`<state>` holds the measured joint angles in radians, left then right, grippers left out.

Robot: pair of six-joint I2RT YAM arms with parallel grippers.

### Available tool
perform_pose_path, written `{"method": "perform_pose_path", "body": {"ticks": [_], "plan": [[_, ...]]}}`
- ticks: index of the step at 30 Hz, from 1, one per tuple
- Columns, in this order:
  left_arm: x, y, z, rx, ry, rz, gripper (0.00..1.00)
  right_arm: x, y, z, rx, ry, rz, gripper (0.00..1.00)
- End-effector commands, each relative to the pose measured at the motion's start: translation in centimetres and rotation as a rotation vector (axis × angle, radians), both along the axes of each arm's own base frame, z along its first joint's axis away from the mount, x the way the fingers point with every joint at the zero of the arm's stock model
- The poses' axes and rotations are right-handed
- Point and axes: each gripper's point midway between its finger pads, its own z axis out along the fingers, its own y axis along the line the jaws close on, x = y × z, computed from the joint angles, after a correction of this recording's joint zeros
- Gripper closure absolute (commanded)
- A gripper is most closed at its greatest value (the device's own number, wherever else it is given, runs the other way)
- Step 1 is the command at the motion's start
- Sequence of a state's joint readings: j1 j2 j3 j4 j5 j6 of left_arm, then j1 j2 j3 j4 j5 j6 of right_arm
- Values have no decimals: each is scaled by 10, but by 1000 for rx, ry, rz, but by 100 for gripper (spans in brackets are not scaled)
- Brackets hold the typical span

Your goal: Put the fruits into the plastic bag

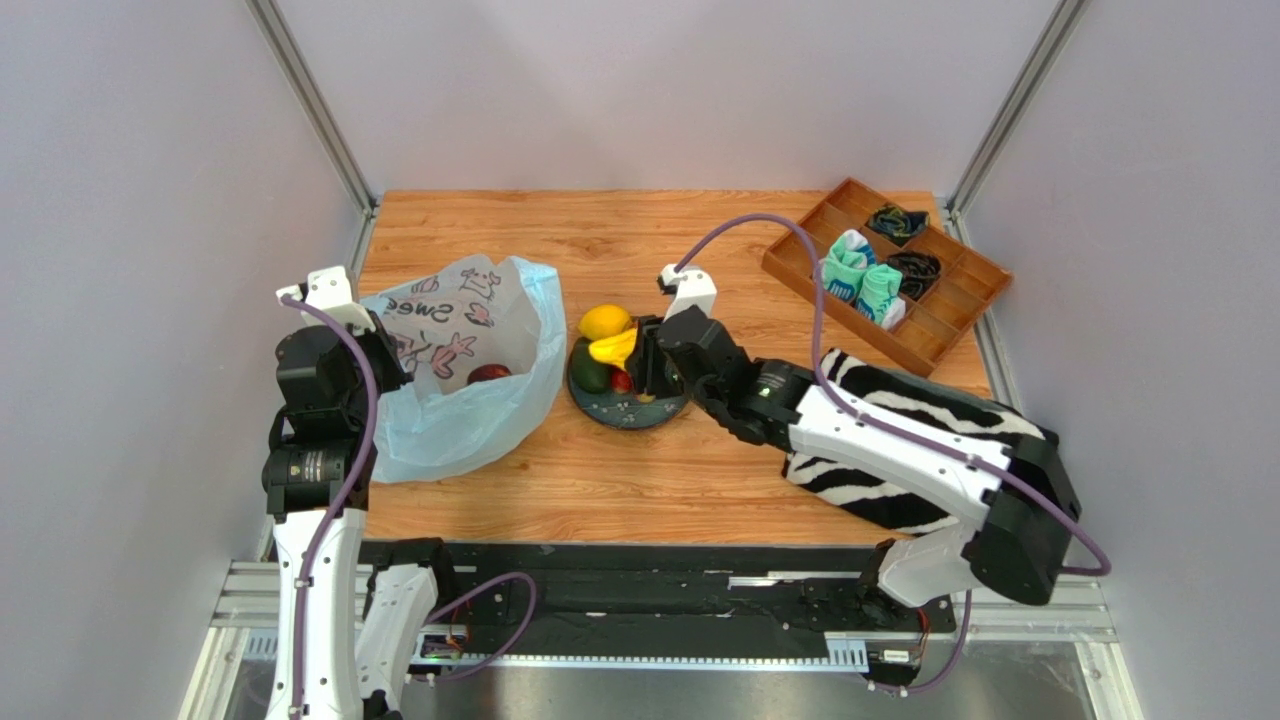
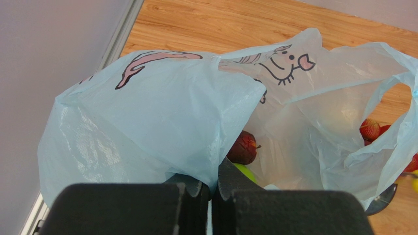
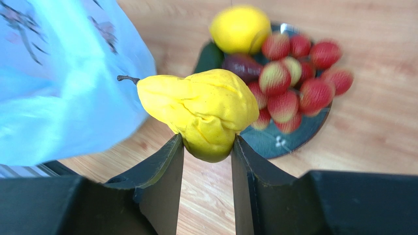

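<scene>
Right wrist view gives us the right jaws part-way closed on the yellow pear [image 3: 201,110]. They pinch its fat end from both sides and hold it well above the dark plate [image 3: 289,142], at the rim nearest the plastic bag [image 3: 64,83]. On the plate we see a lemon [image 3: 240,28], a dark green fruit [image 3: 208,58] and a cluster of small red fruits [image 3: 282,103]. From the top view, the bag lies on the desk [image 1: 676,465] just beside the plate, on the left arm's side. The left jaws are shut tight on a fold of the bag's edge. Inside the bag we make out a dark red round fruit [image 2: 243,148] and a bright green apple [image 2: 245,171].
</scene>
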<state>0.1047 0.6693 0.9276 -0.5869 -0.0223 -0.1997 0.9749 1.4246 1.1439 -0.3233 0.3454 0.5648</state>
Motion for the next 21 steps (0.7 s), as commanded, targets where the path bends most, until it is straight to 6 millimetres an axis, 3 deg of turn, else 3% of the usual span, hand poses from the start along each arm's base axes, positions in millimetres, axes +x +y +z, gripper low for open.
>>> {"method": "perform_pose_path", "body": {"ticks": [1,3,6,9,10,11,13,15,17,18,20,21], "plan": [[3,-2,3,-1,-17,-15,100,10,0,97,164,-231,-5,100],[3,-2,3,1,-17,-15,100,5,9,125,210,-292,31,100],[4,-2,2,1,-14,-14,100,-5,35,150,224,-347,99,100],[4,-2,2,0,-13,-15,100,-12,68,137,161,-344,157,100],[4,-2,2,0,-13,-15,100,-20,79,150,161,-372,188,100],[4,-2,1,0,-10,-15,100,-21,92,142,130,-371,206,100],[4,-2,2,-1,-13,-15,100,-32,110,156,118,-423,250,100],[4,-2,1,-1,-11,-12,100,-35,130,147,83,-430,284,100],[4,-2,1,0,-10,-12,100,-34,140,154,75,-422,291,100],[4,-1,2,0,-11,-11,100,-29,152,138,34,-403,294,100],[4,-2,2,-2,-13,-11,100,-23,159,138,-2,-403,284,100],[4,-2,1,-3,-11,-14,100,-19,168,121,-42,-386,292,100]]}}
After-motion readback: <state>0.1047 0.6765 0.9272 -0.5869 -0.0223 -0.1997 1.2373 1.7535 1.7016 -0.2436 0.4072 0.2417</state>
